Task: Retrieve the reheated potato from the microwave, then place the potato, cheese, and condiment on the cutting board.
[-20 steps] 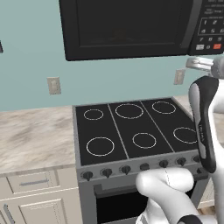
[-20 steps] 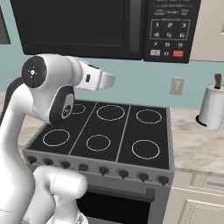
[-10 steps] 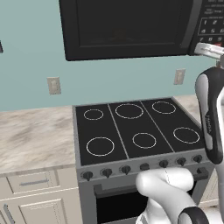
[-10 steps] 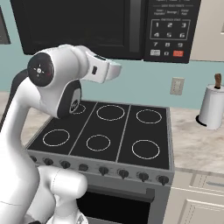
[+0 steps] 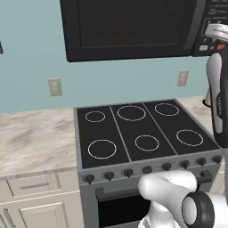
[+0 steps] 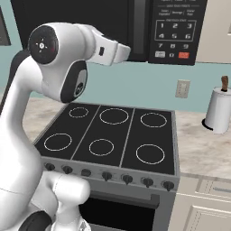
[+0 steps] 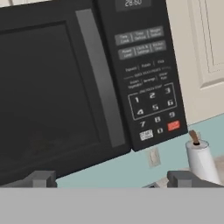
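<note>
Black microwave hangs above the stove, door shut; open, empty gripper faces its door and keypad; paper towel roll stands on the surface at right.

We see the microwave black with a red keypad button — the stovetop black with white rings, the bench marbled beige.

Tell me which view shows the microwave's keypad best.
The hand view: the keypad fills the frame's middle, its number keys, upper buttons and red button all visible beside the shut door. The right base view shows only the keypad's lower part, and smaller. The left base view catches just its lower corner at the right edge, behind the arm.
</note>
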